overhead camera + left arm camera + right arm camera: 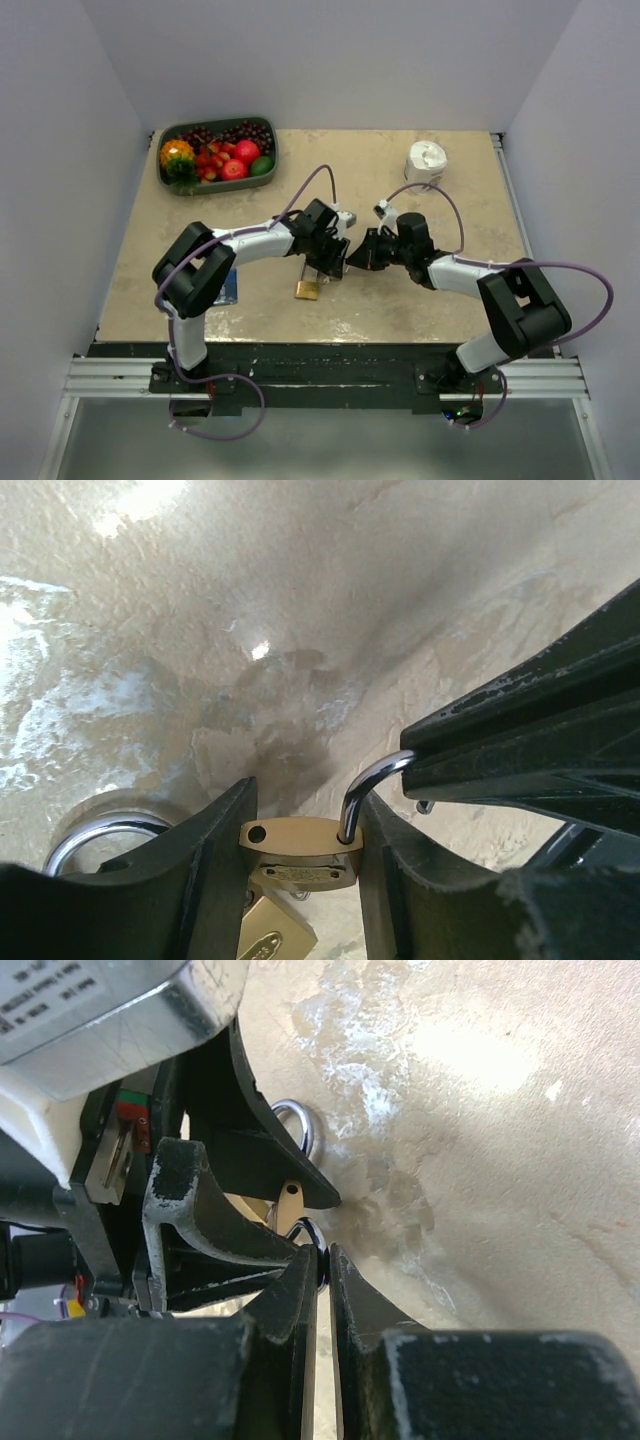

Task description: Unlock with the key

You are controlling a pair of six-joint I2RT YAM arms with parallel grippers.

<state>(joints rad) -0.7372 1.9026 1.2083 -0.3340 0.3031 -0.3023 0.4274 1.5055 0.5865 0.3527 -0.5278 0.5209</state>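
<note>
**A:** So, what does the top camera give us?

**B:** Both arms meet over the middle of the table (pixel 450 290). The left gripper (pixel 332 256) and the right gripper (pixel 358 257) are tip to tip, and whatever sits between them is hidden. A second padlock (pixel 307 290) lies on the table just in front of them, and neither gripper touches it.

**A:** And the left wrist view?

**B:** That one is clearer. The left gripper is clamped on the brass body of a padlock (pixel 300 842). Its shackle (pixel 362 785) rises from one side only, and the other hole (pixel 257 832) in the body is empty. I judge this lock to be open already. The shackle's free end runs under the right gripper's finger.

**A:** Where is the key?

**B:** I cannot pick it out. A silvery bit (pixel 425 806) shows just below that finger, but it is too small to name.

**A:** What about the right wrist view?

**B:** The right fingers (pixel 355 1305) are pinched almost together, seemingly on the shackle's tip. No key shows there either.

**A:** So what is left to do?

**B:** For the padlock in the grip, probably only swinging the shackle clear. Whether the second padlock is locked I cannot tell. If it is, the key would have to be found first.
</note>
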